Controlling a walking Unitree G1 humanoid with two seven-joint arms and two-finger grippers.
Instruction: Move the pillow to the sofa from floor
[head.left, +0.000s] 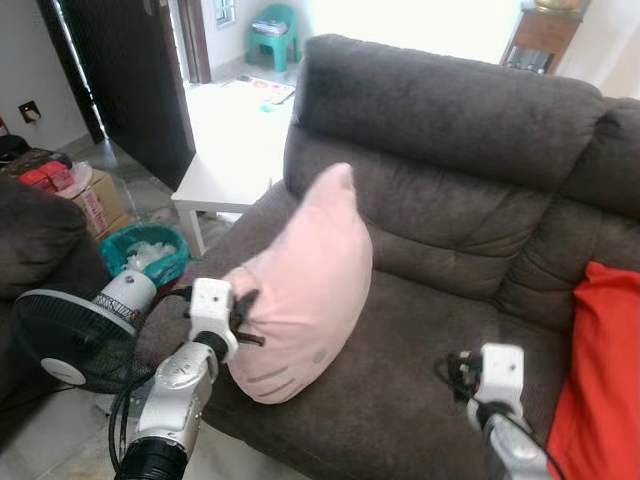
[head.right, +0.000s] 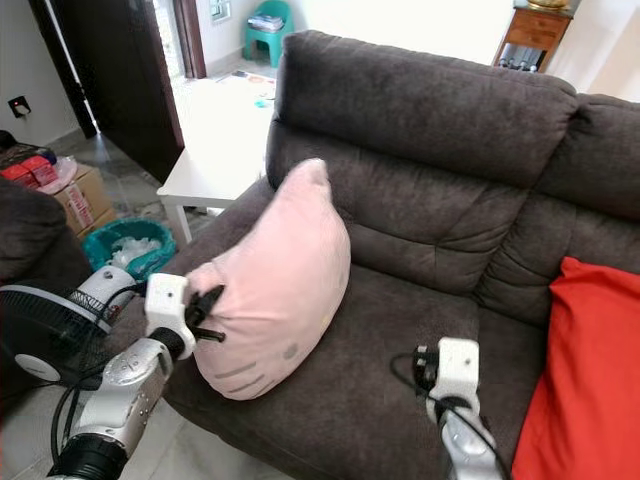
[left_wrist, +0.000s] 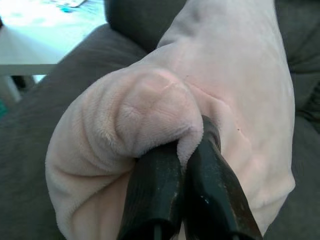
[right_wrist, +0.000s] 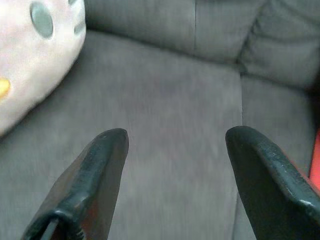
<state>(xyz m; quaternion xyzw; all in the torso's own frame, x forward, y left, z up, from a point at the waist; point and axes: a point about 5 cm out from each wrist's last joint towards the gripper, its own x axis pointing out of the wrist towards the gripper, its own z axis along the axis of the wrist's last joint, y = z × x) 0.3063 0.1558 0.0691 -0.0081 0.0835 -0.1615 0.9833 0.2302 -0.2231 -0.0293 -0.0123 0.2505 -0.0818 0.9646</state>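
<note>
The left hand (left_wrist: 182, 150) pinches a corner of the pink pillow (head.left: 305, 285), which stands on the sofa (head.left: 440, 390) seat, leaning toward the backrest. The right hand (right_wrist: 175, 165) hovers spread wide and empty over the seat. Placing looks nearly done; next, let go and draw the arm clear.

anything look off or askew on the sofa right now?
The pink pillow stands tilted on the sofa seat near its front edge, one corner bunched up and pinched in the left hand, which is shut on it. The right hand hovers open over the seat. Nothing spilled or damaged.
</note>
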